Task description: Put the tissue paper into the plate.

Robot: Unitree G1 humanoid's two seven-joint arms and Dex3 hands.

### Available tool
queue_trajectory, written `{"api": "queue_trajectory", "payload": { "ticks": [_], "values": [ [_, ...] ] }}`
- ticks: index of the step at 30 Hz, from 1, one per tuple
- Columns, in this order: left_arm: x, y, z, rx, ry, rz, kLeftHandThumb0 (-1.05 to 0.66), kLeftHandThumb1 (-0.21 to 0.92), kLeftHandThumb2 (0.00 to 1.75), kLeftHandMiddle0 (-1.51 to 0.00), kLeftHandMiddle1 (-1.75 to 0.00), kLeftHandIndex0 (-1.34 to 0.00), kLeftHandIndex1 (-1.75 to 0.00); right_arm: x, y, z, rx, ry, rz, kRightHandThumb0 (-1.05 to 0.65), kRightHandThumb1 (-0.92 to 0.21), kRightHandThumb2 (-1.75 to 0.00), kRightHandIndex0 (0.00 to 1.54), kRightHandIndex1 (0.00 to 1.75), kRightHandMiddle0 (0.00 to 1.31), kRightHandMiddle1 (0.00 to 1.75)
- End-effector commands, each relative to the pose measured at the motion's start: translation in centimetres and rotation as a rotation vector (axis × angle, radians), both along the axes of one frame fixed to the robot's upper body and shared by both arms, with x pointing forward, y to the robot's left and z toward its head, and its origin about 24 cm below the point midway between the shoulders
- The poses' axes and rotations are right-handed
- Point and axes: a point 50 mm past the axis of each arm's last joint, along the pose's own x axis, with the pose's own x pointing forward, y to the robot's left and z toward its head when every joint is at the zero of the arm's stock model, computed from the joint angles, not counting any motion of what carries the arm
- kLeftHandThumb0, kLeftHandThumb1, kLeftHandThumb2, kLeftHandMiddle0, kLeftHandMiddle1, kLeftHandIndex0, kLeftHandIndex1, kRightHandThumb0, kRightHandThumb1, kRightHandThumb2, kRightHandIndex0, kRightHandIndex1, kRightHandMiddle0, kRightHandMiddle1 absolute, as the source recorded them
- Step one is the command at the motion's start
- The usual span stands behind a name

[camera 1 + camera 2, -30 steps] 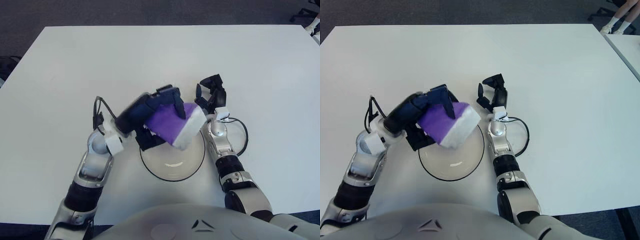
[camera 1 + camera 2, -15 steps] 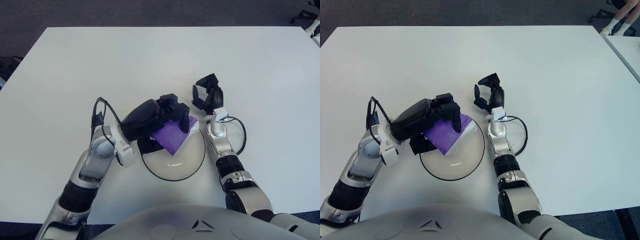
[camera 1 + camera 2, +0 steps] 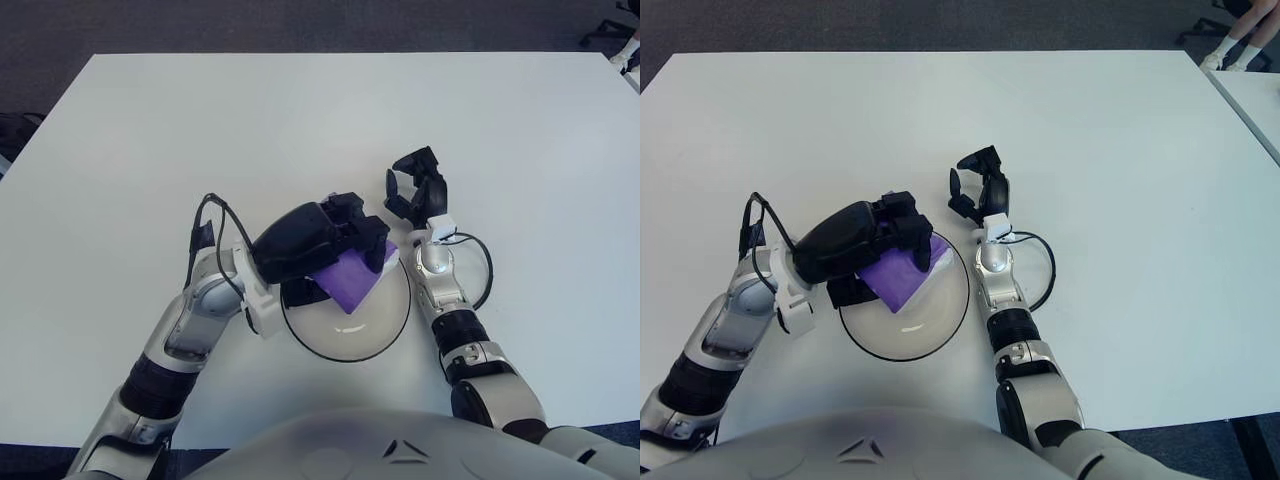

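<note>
The purple tissue pack tilts over the plate, one corner pointing down into it. The left robot hand grips it from above. The right robot hand shows beside the plate's right rim, fingers loosely curled, holding nothing.

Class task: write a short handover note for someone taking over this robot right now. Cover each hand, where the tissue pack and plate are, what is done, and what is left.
Left hand: shut on the purple tissue pack, holding it over the plate, its lower corner down inside the rim.
Right hand: idle, holding nothing, beside the plate's far right edge.
Plate: on the table, directly in front of the robot.
Done: pack picked up and brought to the plate.
Left: let go so the pack lies in the plate, then draw the left hand clear.
</note>
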Motion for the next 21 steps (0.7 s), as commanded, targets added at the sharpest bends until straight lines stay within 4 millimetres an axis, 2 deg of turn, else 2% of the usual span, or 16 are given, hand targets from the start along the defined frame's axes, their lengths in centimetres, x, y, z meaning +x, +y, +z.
{"api": "queue_trajectory", "payload": {
  "ticks": [1,3,6,7,8,9,10,11,12,13,15,18,21],
  "values": [
    [-0.5,-0.1,0.1,-0.068,0.055,0.004,-0.01,-0.02,1.68,-0.88,-1.74,-0.65,-1.68,-4.2,-1.9,-7.5,-0.085,0.292,-0.037,-0.39,-0.66,-0.89,0.70,1.30,0.35,1.75],
    [-0.6,0.0,-0.1,-0.089,0.102,0.009,-0.01,0.02,1.63,-0.85,-1.74,-0.63,-1.65,-4.3,-2.0,-7.5,-0.088,0.290,-0.024,-0.39,-0.67,-0.88,0.70,1.30,0.35,1.75],
    [-0.6,0.1,-0.2,-0.093,0.129,0.007,-0.01,0.25,1.35,-0.67,-1.75,-0.52,-1.58,-4.4,-2.1,-7.7,-0.090,0.302,-0.010,-0.39,-0.67,-0.88,0.70,1.30,0.34,1.75],
    [-0.6,0.1,-0.2,-0.091,0.128,0.003,-0.17,0.36,1.26,-0.54,-1.65,-0.42,-1.51,-4.4,-2.1,-7.8,-0.090,0.307,-0.007,-0.39,-0.68,-0.87,0.70,1.30,0.34,1.75],
    [-0.5,0.1,-0.2,-0.089,0.127,0.001,-0.40,0.55,1.07,-0.34,-1.49,-0.27,-1.41,-4.4,-2.1,-7.8,-0.089,0.311,-0.006,-0.38,-0.69,-0.86,0.69,1.31,0.33,1.75],
    [-0.5,0.0,-0.2,-0.093,0.125,-0.007,-0.55,0.67,0.95,-0.22,-1.39,-0.17,-1.34,-4.4,-2.2,-8.0,-0.087,0.316,-0.004,-0.38,-0.69,-0.85,0.69,1.31,0.33,1.75],
    [-0.4,0.0,-0.2,-0.096,0.126,-0.015,-0.61,0.72,0.91,-0.18,-1.25,-0.14,-1.23,-4.4,-2.3,-8.1,-0.084,0.319,-0.002,-0.38,-0.70,-0.85,0.69,1.31,0.33,1.75],
    [-0.3,0.0,-0.3,-0.097,0.127,-0.020,-0.70,0.79,0.87,-0.11,-1.01,-0.09,-1.03,-4.4,-2.4,-8.2,-0.082,0.322,-0.001,-0.38,-0.70,-0.84,0.69,1.31,0.33,1.75],
    [-0.3,0.0,-0.3,-0.098,0.127,-0.024,-0.75,0.84,0.84,-0.07,-0.86,-0.06,-0.89,-4.4,-2.4,-8.2,-0.080,0.323,0.000,-0.38,-0.70,-0.84,0.69,1.31,0.33,1.75],
    [-0.3,0.0,-0.3,-0.093,0.131,-0.028,-0.77,0.86,0.83,-0.06,-0.80,-0.04,-0.85,-4.3,-2.4,-8.3,-0.077,0.326,0.006,-0.38,-0.70,-0.84,0.69,1.31,0.33,1.75],
    [-0.4,0.5,-0.5,-0.079,0.139,-0.033,-0.84,0.89,0.85,-0.02,-0.59,-0.02,-0.63,-4.2,-2.4,-8.5,-0.070,0.328,0.014,-0.38,-0.69,-0.85,0.68,1.32,0.33,1.75],
    [-0.6,1.1,-0.7,-0.056,0.148,-0.037,-0.90,0.91,0.92,-0.01,-0.37,-0.01,-0.37,-4.2,-2.4,-8.6,-0.060,0.325,0.017,-0.39,-0.67,-0.88,0.67,1.33,0.35,1.75],
    [-0.7,1.0,-0.5,-0.036,0.149,-0.053,-0.95,0.92,0.98,0.00,-0.23,0.00,-0.18,-4.3,-2.6,-8.8,-0.051,0.320,0.005,-0.39,-0.65,-0.90,0.66,1.32,0.36,1.75]
  ]
}}
